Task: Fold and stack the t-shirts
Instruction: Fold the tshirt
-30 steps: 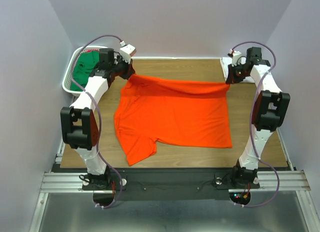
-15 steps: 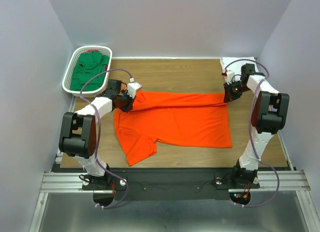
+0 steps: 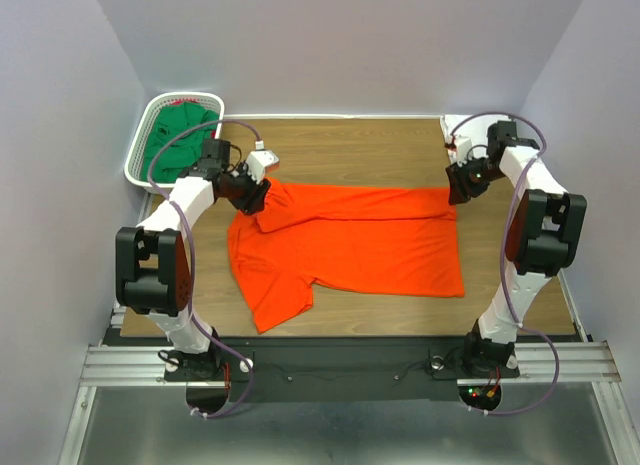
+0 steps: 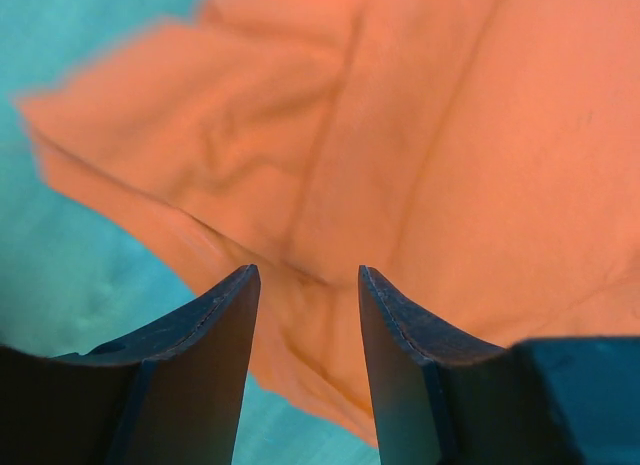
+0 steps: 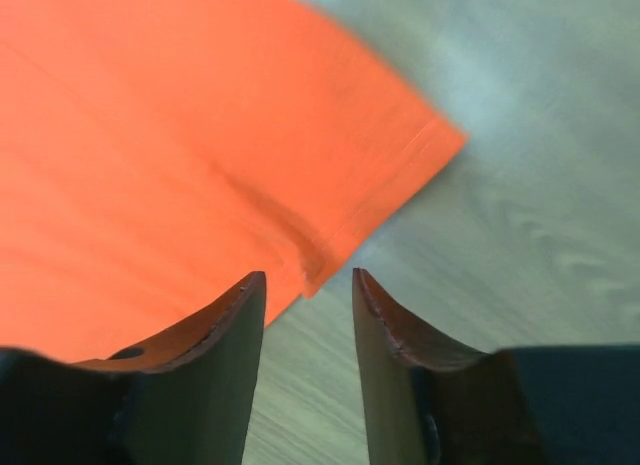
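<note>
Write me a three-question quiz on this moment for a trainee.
1. True or false: the left gripper is shut on the orange-red t-shirt.
2. Where is the dark green t-shirt? A: in the white mesh basket. B: spread on the table. C: between the right gripper's fingers.
3. Fill in: in the right wrist view, the right gripper hangs open over a ____ of the orange-red t-shirt, with bare wooden table beside it.

Key
1. False: the left gripper's fingers stand apart above the cloth, with nothing between them.
2. A.
3. corner.
</note>
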Robot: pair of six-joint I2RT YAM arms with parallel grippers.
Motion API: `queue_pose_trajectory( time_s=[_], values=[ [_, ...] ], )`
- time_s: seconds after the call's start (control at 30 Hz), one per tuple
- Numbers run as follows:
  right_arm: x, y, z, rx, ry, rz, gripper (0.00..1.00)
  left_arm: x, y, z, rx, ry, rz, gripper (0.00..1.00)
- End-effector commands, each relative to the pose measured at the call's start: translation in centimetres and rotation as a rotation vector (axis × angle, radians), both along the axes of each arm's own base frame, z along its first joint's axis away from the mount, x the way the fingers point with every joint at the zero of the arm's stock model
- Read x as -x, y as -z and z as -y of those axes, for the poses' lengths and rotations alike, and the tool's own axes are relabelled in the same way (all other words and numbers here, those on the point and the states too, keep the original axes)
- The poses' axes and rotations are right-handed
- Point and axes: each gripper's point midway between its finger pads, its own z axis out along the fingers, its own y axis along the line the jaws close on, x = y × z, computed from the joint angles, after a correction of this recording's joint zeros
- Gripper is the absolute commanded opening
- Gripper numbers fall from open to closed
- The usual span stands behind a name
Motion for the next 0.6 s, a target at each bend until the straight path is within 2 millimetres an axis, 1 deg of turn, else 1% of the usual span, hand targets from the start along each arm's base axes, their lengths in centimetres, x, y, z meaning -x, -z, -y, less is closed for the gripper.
queue_pose_trajectory(
  time_s=[0.0, 0.03, 0.07, 0.1, 0.13, 0.17, 0.2, 0.23, 0.27, 0.33, 0.37, 0.43, 0.47, 0.5, 0.53, 0.57],
  values=[
    [-1.6, -4.2, -0.9, -0.083, 0.004, 0.064, 0.43, -2.3, -3.3, 1.8, 0.084, 0.024, 0.051, 0.56],
    [-1.5, -4.2, -1.2, -0.104, 0.028, 0.038, 0.40, -2.7, -3.2, 1.9, 0.089, 0.020, 0.047, 0.55],
    [-2.0, -4.0, -1.3, -0.117, 0.038, 0.028, 0.38, -3.0, -2.2, 2.1, 0.093, 0.016, 0.020, 0.55],
    [-2.3, -4.0, -1.6, -0.125, 0.045, 0.023, 0.37, -3.6, -2.4, 2.5, 0.100, 0.011, 0.020, 0.55],
    [-2.4, -3.9, -1.7, -0.136, 0.066, 0.008, 0.35, -3.8, -1.2, 2.6, 0.096, 0.005, -0.013, 0.55],
    [-2.8, -4.1, -2.1, -0.152, 0.069, 0.009, 0.35, -4.3, -1.1, 2.7, 0.096, -0.003, -0.018, 0.55],
    [-2.9, -3.9, -2.7, -0.168, 0.069, -0.004, 0.35, -4.3, -0.6, 2.7, 0.093, -0.014, -0.034, 0.55],
    [-3.0, -4.1, -3.3, -0.195, 0.083, -0.015, 0.35, -4.4, 0.4, 2.6, 0.083, -0.023, -0.059, 0.55],
    [-3.2, -4.2, -3.7, -0.207, 0.087, -0.019, 0.35, -4.5, 0.6, 2.4, 0.078, -0.032, -0.064, 0.55],
    [-3.7, -4.4, -5.0, -0.225, 0.094, -0.030, 0.39, -4.3, 1.2, 2.1, 0.059, -0.036, -0.079, 0.58],
    [-3.8, -4.5, -6.2, -0.237, 0.080, -0.035, 0.40, -3.9, 1.6, 2.0, 0.051, -0.040, -0.093, 0.60],
    [-4.4, -4.8, -7.9, -0.252, 0.076, -0.040, 0.41, -3.5, 1.9, 1.7, 0.043, -0.047, -0.109, 0.61],
    [-4.6, -4.9, -9.0, -0.266, 0.070, -0.042, 0.40, -3.2, 1.8, 1.6, 0.043, -0.052, -0.109, 0.62],
    [-4.7, -5.1, -10.7, -0.281, 0.052, -0.045, 0.40, -2.8, 2.1, 1.5, 0.043, -0.058, -0.117, 0.62],
    [-5.2, -5.5, -13.0, -0.315, 0.049, -0.048, 0.40, -2.6, 1.6, 1.2, 0.050, -0.072, -0.113, 0.62],
    [-5.0, -5.6, -15.6, -0.331, 0.017, -0.055, 0.40, -2.0, 2.0, 1.1, 0.052, -0.075, -0.126, 0.62]
  ],
)
